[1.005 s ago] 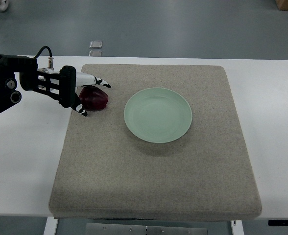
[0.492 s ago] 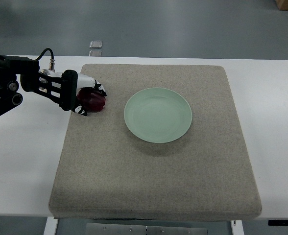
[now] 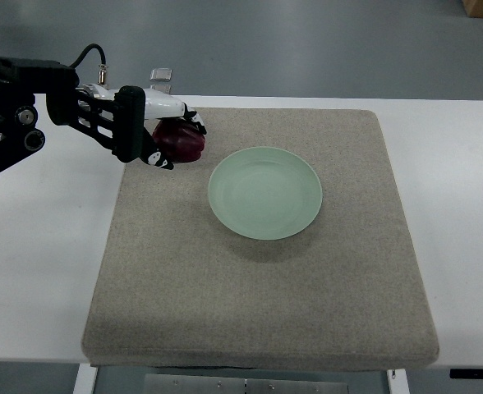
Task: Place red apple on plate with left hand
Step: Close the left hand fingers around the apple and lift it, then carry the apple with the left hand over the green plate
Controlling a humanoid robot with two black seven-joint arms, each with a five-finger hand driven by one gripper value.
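The white bench (image 3: 463,205) spreads under and around the left hand (image 3: 155,135), reaching far out to its right. A grey mat (image 3: 258,304) covers most of the bench, its far left corner lying just beneath the hand. A pale green plate (image 3: 264,193) sits on the mat, a short way to the right of the hand and slightly nearer the camera, apart from it. The hand, on a black arm coming from the left edge, is clasped around the red apple (image 3: 180,142), which shows between the fingers (image 3: 194,120) on the hand's right side.
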